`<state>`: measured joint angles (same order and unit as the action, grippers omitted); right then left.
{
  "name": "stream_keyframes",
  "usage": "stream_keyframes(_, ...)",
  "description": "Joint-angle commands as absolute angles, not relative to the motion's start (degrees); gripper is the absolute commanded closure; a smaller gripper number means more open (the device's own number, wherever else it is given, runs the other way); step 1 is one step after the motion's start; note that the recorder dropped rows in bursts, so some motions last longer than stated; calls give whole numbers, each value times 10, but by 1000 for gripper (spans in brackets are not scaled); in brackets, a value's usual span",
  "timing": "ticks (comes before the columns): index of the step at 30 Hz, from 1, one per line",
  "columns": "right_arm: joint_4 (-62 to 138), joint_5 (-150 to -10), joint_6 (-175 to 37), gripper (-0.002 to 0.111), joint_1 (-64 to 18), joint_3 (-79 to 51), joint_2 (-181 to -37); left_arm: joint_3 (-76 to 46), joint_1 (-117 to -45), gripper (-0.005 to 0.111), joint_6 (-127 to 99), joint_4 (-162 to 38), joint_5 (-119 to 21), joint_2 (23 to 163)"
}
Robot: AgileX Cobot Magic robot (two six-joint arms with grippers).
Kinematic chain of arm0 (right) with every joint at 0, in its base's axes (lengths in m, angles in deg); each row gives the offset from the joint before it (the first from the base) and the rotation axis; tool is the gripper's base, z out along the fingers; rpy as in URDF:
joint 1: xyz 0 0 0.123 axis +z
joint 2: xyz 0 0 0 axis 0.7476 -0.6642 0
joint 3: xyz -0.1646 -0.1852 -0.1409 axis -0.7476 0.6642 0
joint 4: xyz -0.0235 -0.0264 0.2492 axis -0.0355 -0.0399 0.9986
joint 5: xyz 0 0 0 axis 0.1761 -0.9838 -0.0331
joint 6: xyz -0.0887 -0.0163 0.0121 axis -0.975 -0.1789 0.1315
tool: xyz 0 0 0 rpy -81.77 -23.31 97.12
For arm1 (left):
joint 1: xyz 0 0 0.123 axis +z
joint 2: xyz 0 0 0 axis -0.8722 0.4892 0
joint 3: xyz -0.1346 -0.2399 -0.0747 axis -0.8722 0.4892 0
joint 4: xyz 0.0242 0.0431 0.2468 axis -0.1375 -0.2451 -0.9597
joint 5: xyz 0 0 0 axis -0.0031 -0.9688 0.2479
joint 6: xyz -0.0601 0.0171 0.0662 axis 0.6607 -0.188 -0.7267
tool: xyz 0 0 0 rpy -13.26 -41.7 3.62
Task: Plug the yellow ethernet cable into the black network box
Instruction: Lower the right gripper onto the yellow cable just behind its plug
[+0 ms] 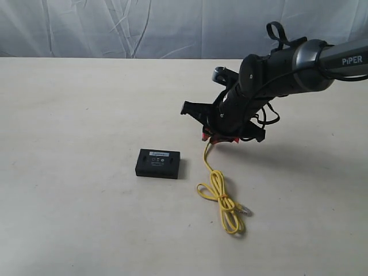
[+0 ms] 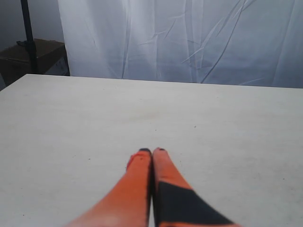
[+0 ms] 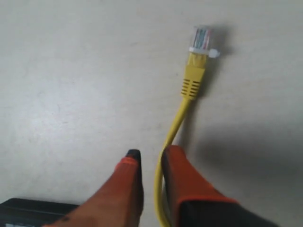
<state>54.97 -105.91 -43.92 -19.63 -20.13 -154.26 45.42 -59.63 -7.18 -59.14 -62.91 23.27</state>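
Observation:
The yellow ethernet cable (image 1: pixel 220 194) lies looped and knotted on the table, one clear plug (image 1: pixel 244 210) resting at its near end. Its other end runs to my right gripper (image 1: pixel 219 138), whose orange fingers are part open around the cord (image 3: pixel 176 124) a little behind its plug. That clear plug (image 3: pixel 201 40) lies past my right gripper (image 3: pixel 150 158) on the table. The black network box (image 1: pixel 158 163) lies flat to the left of that gripper, apart from the cable; one edge of the box (image 3: pixel 28 210) shows beside the fingers. My left gripper (image 2: pixel 151 151) is shut and holds nothing.
The beige table (image 1: pixel 69 115) stretches wide around the box and cable. A white wrinkled curtain (image 1: pixel 144 26) hangs behind the far edge. A dark stand and a brown box (image 2: pixel 33 52) sit beyond the table's corner in the left wrist view.

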Motion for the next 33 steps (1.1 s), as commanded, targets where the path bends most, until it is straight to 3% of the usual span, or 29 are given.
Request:
stream_keyframes(1,521,-1048,-402,89,-196,-204,-1542,457,-595,107,-71,-592,-625,230)
stream_keyframes(33,464,-1021,-343,89,-177,-204,-1568,457,-595,107,-71,-592,-625,230)
